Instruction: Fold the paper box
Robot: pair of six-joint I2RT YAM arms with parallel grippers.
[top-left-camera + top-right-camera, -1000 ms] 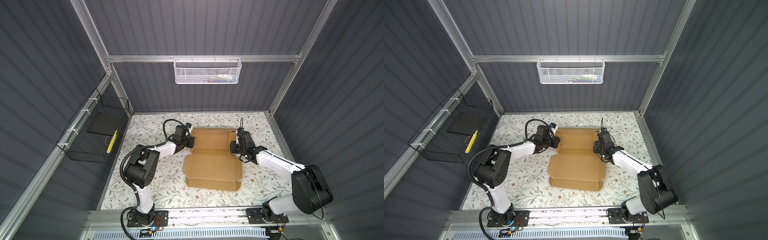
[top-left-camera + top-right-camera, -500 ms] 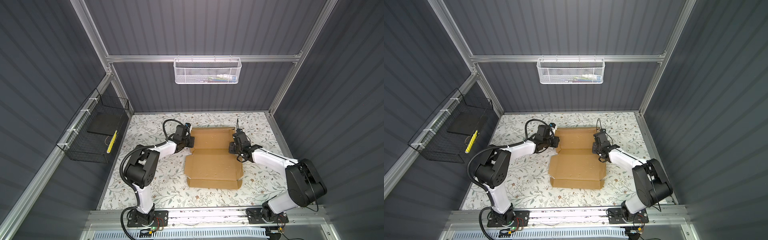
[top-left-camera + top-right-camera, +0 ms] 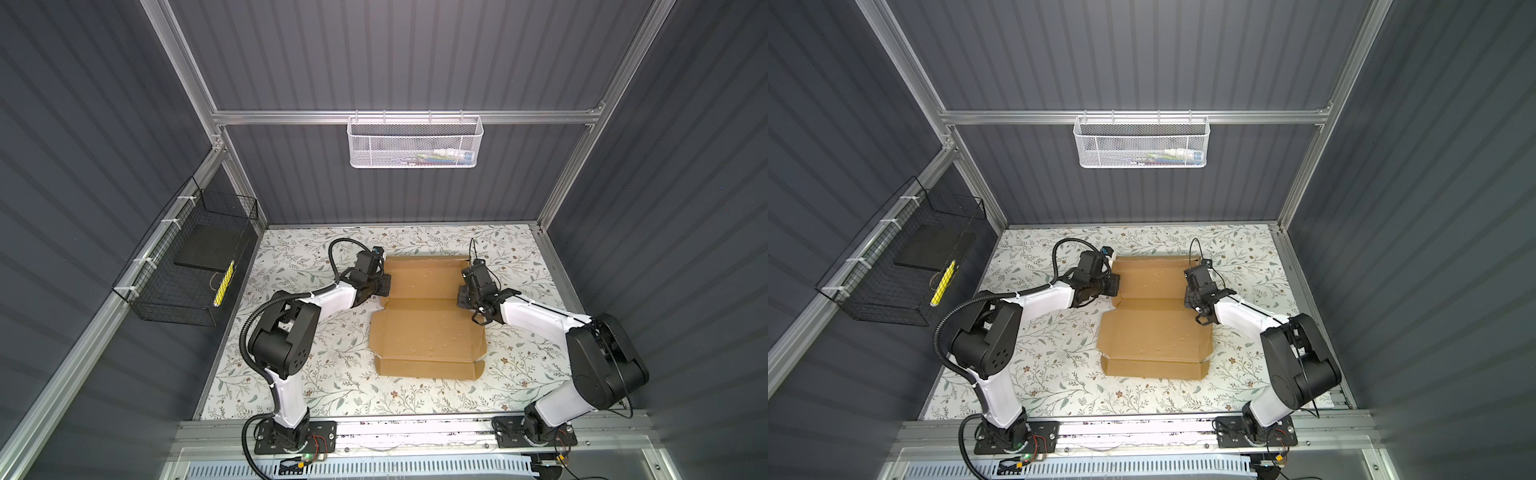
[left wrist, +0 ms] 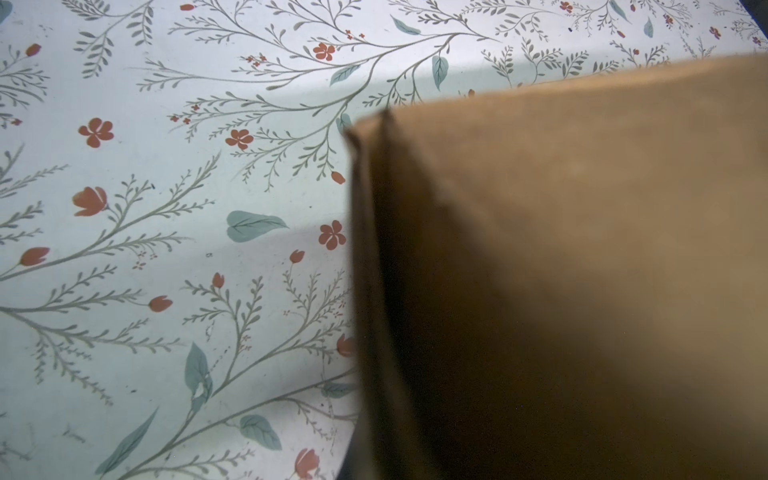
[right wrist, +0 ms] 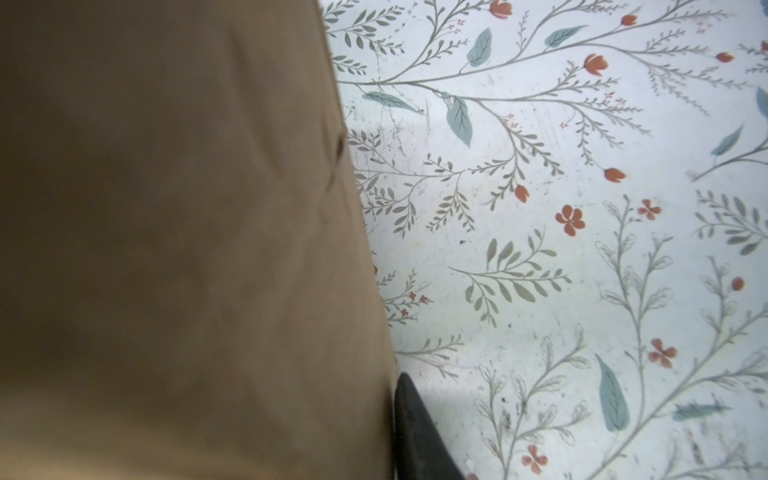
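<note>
- Paper box [image 3: 424, 328] sits mid-table, opened out, long axis running from the robot's side toward the back wall.
- Its rear panel lies between the pincers: left gripper [image 3: 384, 286] at the left edge, closed up, can't say if cardboard's pinched; right gripper [image 3: 462, 291] at the right edge, gap not readable.
- Both arms look equally near.
- Floral table [image 3: 332, 374] underneath; white mesh basket [image 3: 413, 143] on back wall, black wire basket [image 3: 187, 266] left.

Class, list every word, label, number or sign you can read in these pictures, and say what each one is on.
No text is readable in any view.
paper box: plain brown, no print.
items in the white mesh basket: printing too small to read.
yellow strip in the black wire basket: any marks too small to read.
</note>
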